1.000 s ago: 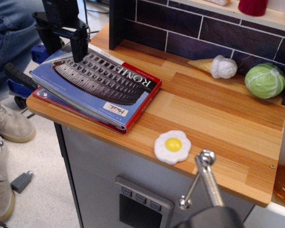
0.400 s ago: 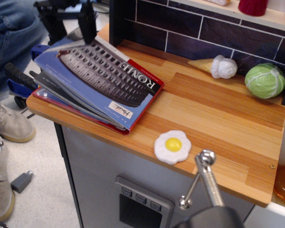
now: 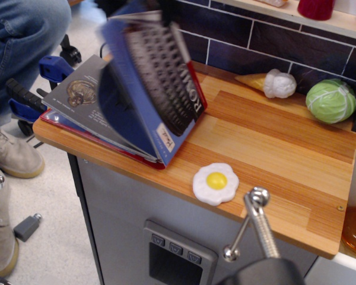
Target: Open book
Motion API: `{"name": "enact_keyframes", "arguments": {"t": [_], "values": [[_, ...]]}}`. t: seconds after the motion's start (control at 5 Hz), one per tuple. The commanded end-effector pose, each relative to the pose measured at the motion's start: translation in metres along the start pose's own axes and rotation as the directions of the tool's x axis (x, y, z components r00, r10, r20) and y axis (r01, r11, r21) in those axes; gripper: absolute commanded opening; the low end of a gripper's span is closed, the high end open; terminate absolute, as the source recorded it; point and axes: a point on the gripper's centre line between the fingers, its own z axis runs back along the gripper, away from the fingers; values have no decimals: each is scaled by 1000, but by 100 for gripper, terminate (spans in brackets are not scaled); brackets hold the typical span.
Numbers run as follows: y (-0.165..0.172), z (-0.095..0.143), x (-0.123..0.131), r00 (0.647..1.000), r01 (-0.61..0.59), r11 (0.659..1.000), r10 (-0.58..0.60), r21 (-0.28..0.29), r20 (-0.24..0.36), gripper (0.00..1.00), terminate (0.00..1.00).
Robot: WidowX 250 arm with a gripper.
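Note:
The book (image 3: 160, 83) lies at the left end of the wooden counter (image 3: 273, 154). Its blue front cover with the grey Colosseum photo and the red "ROME" band is swung up steeply, almost upright and motion-blurred. Under it an inner page with a picture (image 3: 77, 98) is exposed, and the red back cover stays flat on the counter. My gripper (image 3: 166, 9) shows only as a dark shape at the top edge of the frame, at the cover's raised edge and seemingly clamped on it; most of it is cut off.
A toy fried egg (image 3: 216, 183) lies near the front edge, right of the book. A toy ice cream cone (image 3: 270, 83) and a green cabbage (image 3: 331, 101) lie by the dark tiled back wall (image 3: 273, 44). A person's jeans leg (image 3: 18, 41) is at the left. A metal rod (image 3: 256, 225) is in the foreground.
The front cover has been lifted from nearly flat to almost upright, swinging up and to the right. My gripper rose with it towards the frame's top. Inner pages are uncovered.

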Motion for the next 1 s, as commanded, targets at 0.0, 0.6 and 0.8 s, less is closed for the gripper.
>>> {"name": "enact_keyframes", "arguments": {"t": [0.0, 0.6, 0.8], "values": [[-95, -3, -27, 1000, -23, 999, 22, 34, 21, 100, 0], [-107, -55, -46, 996, -80, 953, 64, 291, 65, 100, 0], [-94, -48, -50, 988, -128, 946, 95, 298, 124, 100, 100]]}}
